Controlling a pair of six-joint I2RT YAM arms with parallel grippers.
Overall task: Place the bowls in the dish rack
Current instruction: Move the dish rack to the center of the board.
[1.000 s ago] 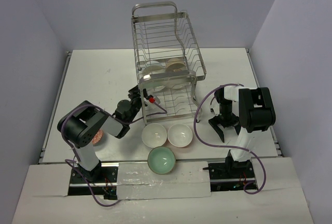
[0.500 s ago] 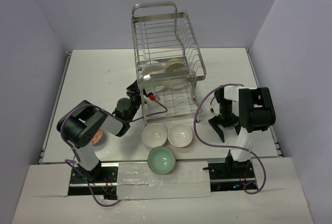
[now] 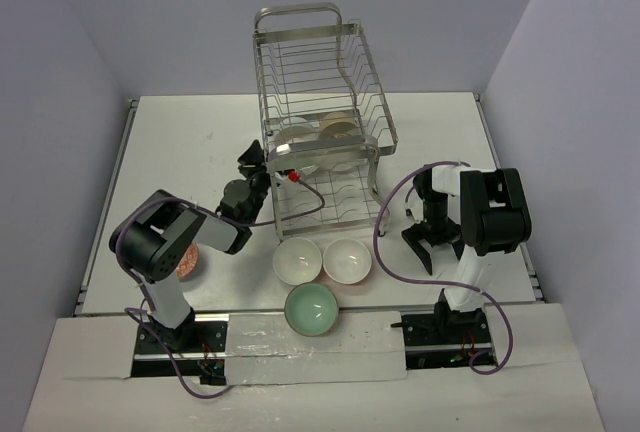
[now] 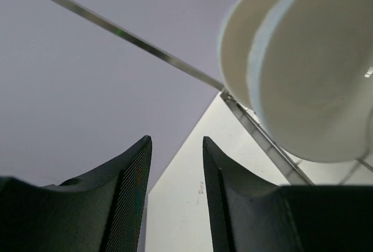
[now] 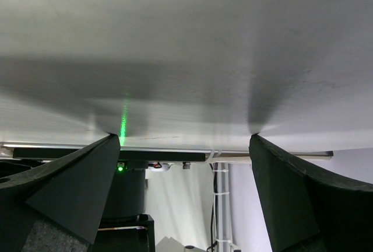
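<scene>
The dish rack (image 3: pixel 322 102) is a tall two-tier frame of silver wire with loop handles, standing mid-table toward the far side. White racked bowls (image 3: pixel 298 137) stand on edge inside it, though from above I cannot tell which tier holds them; in the left wrist view they (image 4: pixel 303 71) show as two pale rounds, one overlapping the other. Two loose white bowls (image 3: pixel 297 260) sit side by side, mouths up, on the table (image 3: pixel 180 142) in front of the rack; a mint green bowl (image 3: pixel 311 309) lies just nearer; an orange-red bowl (image 3: pixel 188 264) is mostly hidden under the left arm (image 3: pixel 160 242).

Since a second ago the left gripper (image 3: pixel 256 158) has travelled farther along the rack's left side, toward the upper tier; the bowls and the right arm have not shifted.

The left arm reaches forward from a bent elbow; its gripper (image 4: pixel 175 196) is partly parted with nothing between the fingers. The right gripper (image 3: pixel 432 248) points down at the table right of the rack; its fingers (image 5: pixel 70 188) are spread wide and hold nothing.
</scene>
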